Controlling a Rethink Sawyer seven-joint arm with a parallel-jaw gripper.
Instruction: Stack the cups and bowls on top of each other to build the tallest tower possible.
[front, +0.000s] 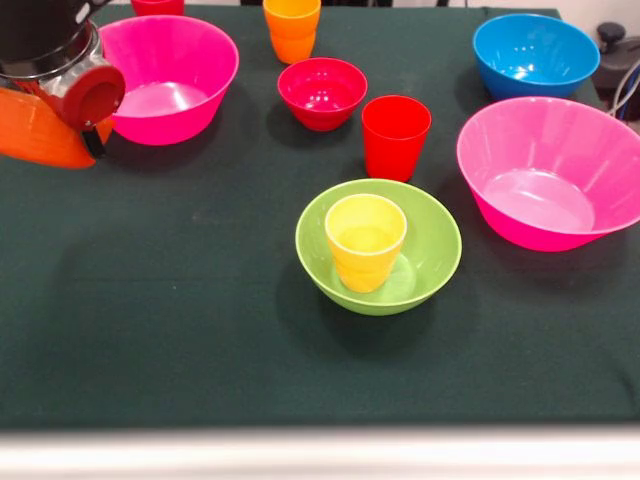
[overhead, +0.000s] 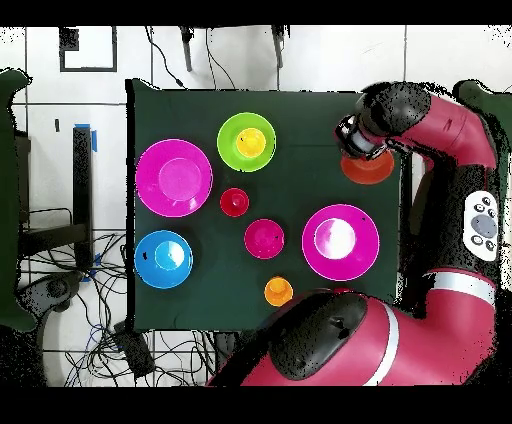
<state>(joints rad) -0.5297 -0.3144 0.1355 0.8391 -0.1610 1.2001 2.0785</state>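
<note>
The lime-green bowl (front: 436, 250) stands mid-table with the yellow cup (front: 365, 240) upright inside it; both also show in the overhead view, bowl (overhead: 228, 135) and cup (overhead: 250, 143). My gripper (front: 88, 138) is at the far left, beside a hot-pink bowl (front: 170, 80), and holds the small orange bowl (front: 40, 132) tilted above the cloth. Overhead, the gripper (overhead: 362, 150) and the orange bowl (overhead: 370, 168) are near the table's right edge. A red cup (front: 395, 135), a crimson bowl (front: 322, 92) and an orange cup (front: 292, 28) stand behind the green bowl.
A second hot-pink bowl (front: 550, 170) sits at the right with the blue bowl (front: 530, 55) behind it. Another red vessel (front: 157, 5) shows at the top edge. The dark green cloth (front: 150, 300) covers the table. Cables lie on the floor beyond the table (overhead: 60, 300).
</note>
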